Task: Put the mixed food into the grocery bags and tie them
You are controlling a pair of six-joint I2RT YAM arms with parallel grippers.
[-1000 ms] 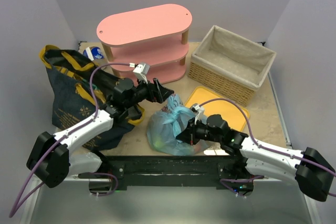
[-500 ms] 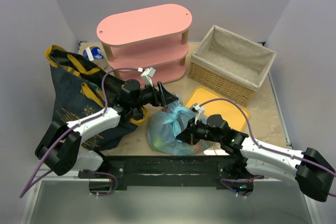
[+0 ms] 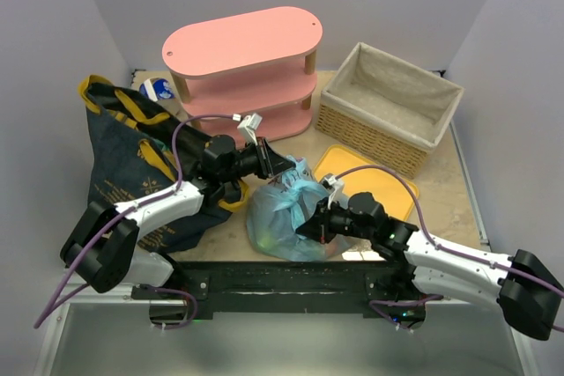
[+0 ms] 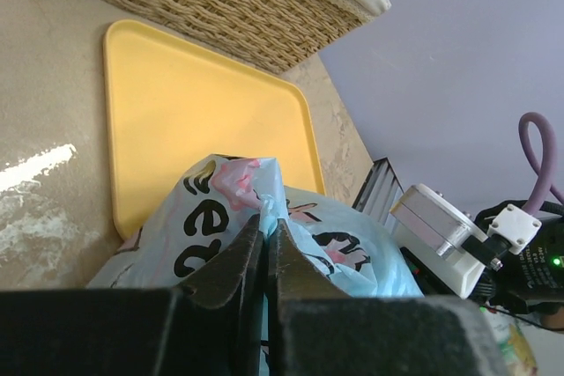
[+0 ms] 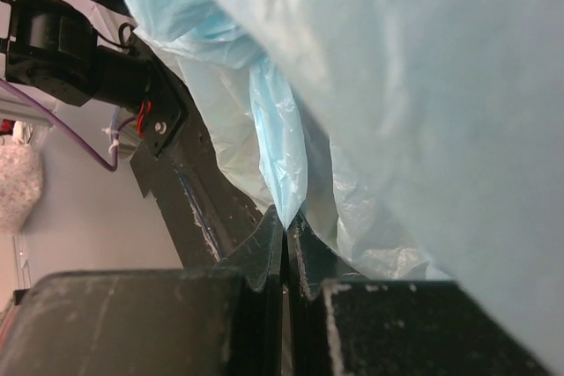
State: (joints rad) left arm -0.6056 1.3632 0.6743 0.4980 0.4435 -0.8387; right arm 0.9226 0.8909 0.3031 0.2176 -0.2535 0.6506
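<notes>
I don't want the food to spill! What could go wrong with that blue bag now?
The left gripper and right gripper each pinch only a thin fold of the light-blue carrier bag. Pulling hard might tear the film, or a fold might slip free. The full bag sits near the front edge of the table, so a tug could tip it that way.

The plastic carrier bag (image 3: pixel 284 210) at six o'clock is thin light blue; the left wrist view shows pink blotches and black lettering printed on it. At nine o'clock the tote (image 3: pixel 115 173) is dark navy denim with mustard-yellow handles (image 3: pixel 85 87) and pale printed text. The shelf (image 3: pixel 242 46) at twelve o'clock is plain pink. The basket (image 3: pixel 366 134) at two o'clock is woven straw-brown, lined in off-white cloth. The tray (image 3: pixel 392 184) at three o'clock is plain yellow. The table (image 3: pixel 449 184) is mottled beige.
</notes>
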